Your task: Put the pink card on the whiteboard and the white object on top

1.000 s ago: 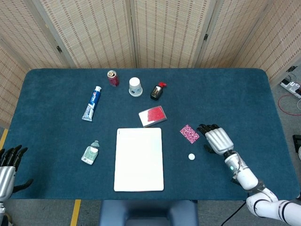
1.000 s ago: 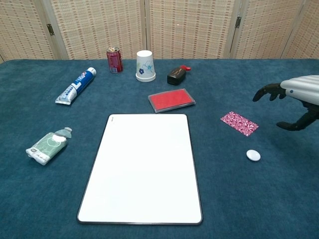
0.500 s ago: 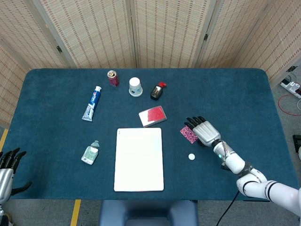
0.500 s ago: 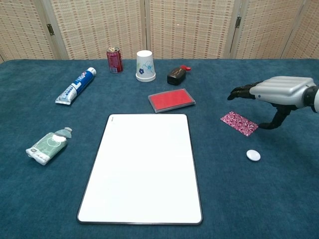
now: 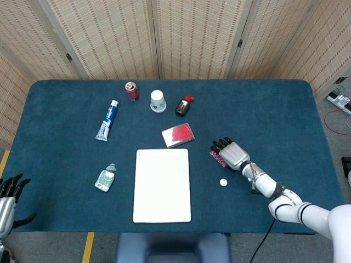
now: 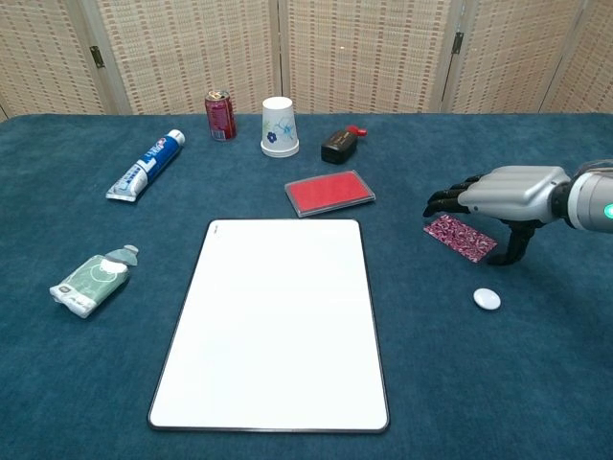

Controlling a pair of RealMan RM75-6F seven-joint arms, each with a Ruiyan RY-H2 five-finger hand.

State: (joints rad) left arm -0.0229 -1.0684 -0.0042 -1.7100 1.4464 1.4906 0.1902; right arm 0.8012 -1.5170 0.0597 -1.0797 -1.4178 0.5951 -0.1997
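On the blue desk (image 5: 274, 115) we find the whiteboard (image 5: 162, 185) lying bare at centre, long axis running twelve to six. At about three o'clock from it, well apart, our right robot hand (image 6: 503, 192) hovers over the pink card (image 6: 461, 238), fingers spread, holding nothing. That card lies directly beneath it, long axis slanting from ten to four. At five o'clock of the card sits the white object (image 6: 487, 299). Our left robot hand (image 5: 10, 194) idles far off at the desk's eight o'clock corner, fingers apart, so the right is nearer
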